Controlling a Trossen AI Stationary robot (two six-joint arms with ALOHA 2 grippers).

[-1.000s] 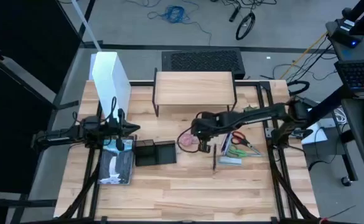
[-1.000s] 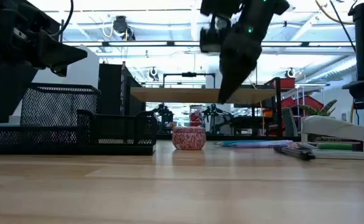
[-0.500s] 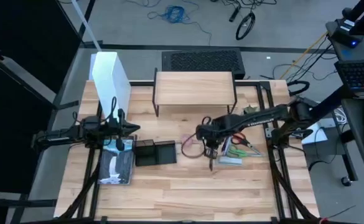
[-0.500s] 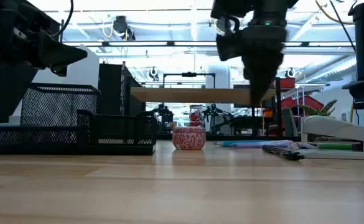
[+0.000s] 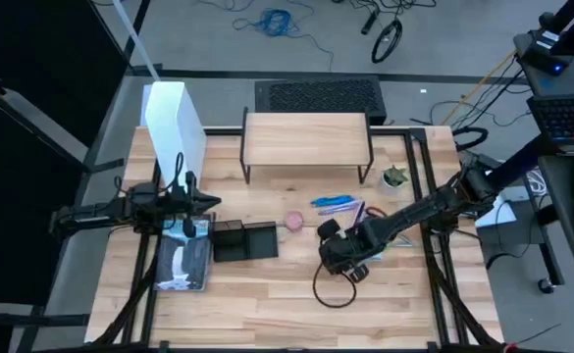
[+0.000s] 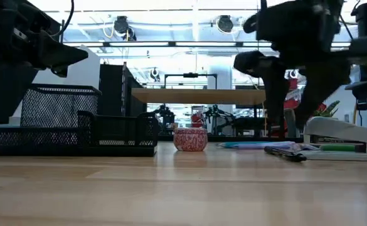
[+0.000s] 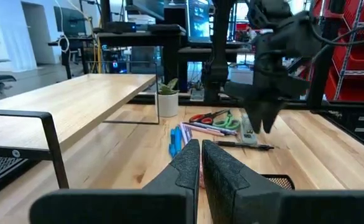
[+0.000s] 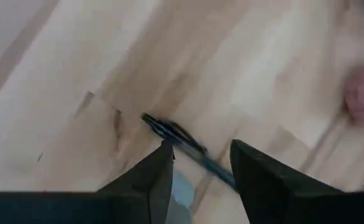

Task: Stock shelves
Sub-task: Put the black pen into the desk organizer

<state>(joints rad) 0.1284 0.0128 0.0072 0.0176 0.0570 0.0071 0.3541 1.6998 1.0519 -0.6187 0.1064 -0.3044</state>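
Note:
The shelves [image 5: 306, 137], a low light-wood riser on black legs, stand at the far middle of the table, with their top bare. A black pen [image 8: 169, 130] lies flat on the table, also seen in the low view [image 6: 285, 152]. My right gripper [image 8: 200, 152] hangs open just above this pen, right of centre toward the near edge [image 5: 343, 257], with its fingers clear of the table [image 6: 291, 119]. My left gripper [image 7: 200, 163] waits shut and empty at the table's left [image 5: 203, 201], above the black mesh organizer [image 5: 245, 240].
A small pink cup [image 5: 293, 223] stands mid-table. Blue pens [image 5: 331, 203], scissors [image 7: 210, 117], a stapler [image 6: 343, 135] and a potted plant [image 5: 394, 177] are at the right. A tall white file box [image 5: 174, 123] stands far left. A booklet [image 5: 183, 260] lies under the left arm.
My right gripper has gone from beside the pink cup toward the table's near edge and a little right, coming over the black pen. It has turned about as it went. In the low view its fingers now show apart, where before they showed as one point.

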